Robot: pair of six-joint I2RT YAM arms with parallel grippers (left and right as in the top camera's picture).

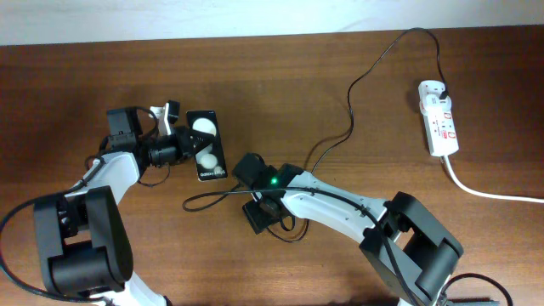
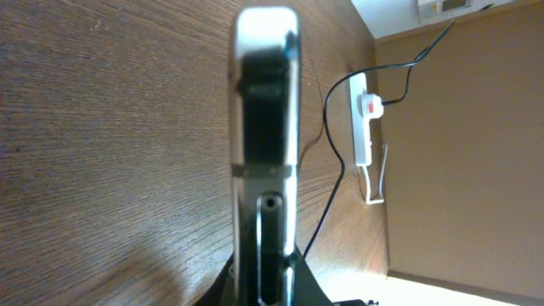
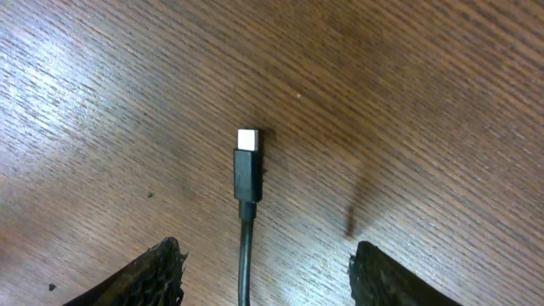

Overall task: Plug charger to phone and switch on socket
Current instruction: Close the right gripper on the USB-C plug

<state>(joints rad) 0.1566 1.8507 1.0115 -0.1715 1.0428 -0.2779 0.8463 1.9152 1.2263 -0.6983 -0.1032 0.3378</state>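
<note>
The phone [image 1: 206,146] is black with two white reflections. My left gripper [image 1: 181,146] is shut on its left end. In the left wrist view the phone [image 2: 265,102] shows edge-on between the fingers [image 2: 265,285]. The charger cable [image 1: 350,102] runs from its black plug in the white socket [image 1: 439,119] to the table's middle. My right gripper [image 1: 246,194] is open over the cable's end. In the right wrist view the connector tip [image 3: 247,144] lies on the wood, and the cable passes between the open fingers [image 3: 263,268] untouched.
The socket's thick white cord [image 1: 493,194] runs off to the right edge. My right arm's own wire makes a loose loop [image 1: 200,201] below the phone. The socket [image 2: 363,119] and cable show far off in the left wrist view. A pale wall borders the table's back.
</note>
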